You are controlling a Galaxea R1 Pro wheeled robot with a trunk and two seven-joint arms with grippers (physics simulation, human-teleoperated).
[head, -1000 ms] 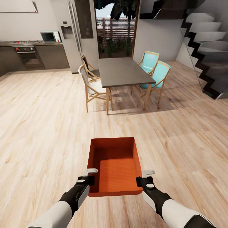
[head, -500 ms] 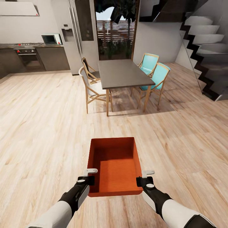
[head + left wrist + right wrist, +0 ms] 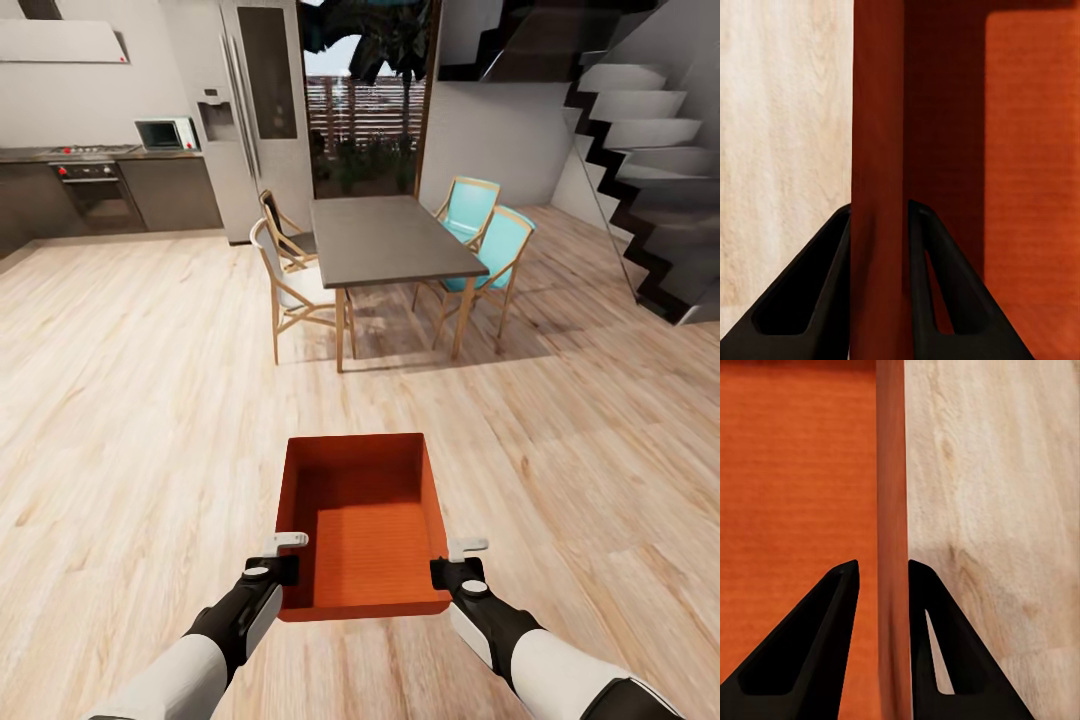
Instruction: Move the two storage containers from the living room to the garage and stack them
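An orange-red storage container (image 3: 362, 525), open-topped with nothing lying inside it, is being carried low in front of the robot, above a light wood-plank floor (image 3: 130, 400). The left gripper (image 3: 287, 556) is pinching the container's left wall near its closest corner, and the right gripper (image 3: 452, 561) is pinching the right wall at the matching spot, so both arms are reaching forward side by side with the box hanging level between them. In the left wrist view, two dark fingers (image 3: 802, 300) are sitting narrowly on either side of the thin orange wall (image 3: 879, 187), one outside and one inside; the right wrist view is showing the same narrow grip on the opposite wall (image 3: 892, 547). Ahead, a dark-topped dining table (image 3: 385, 235) is standing with wooden chairs, two of them turquoise (image 3: 492, 240). A kitchen counter with an oven (image 3: 95, 195) is lining the far left wall, and a staircase (image 3: 650, 150) is rising at right, its upper steps cut off by the frame edge. The container's underside is hidden.
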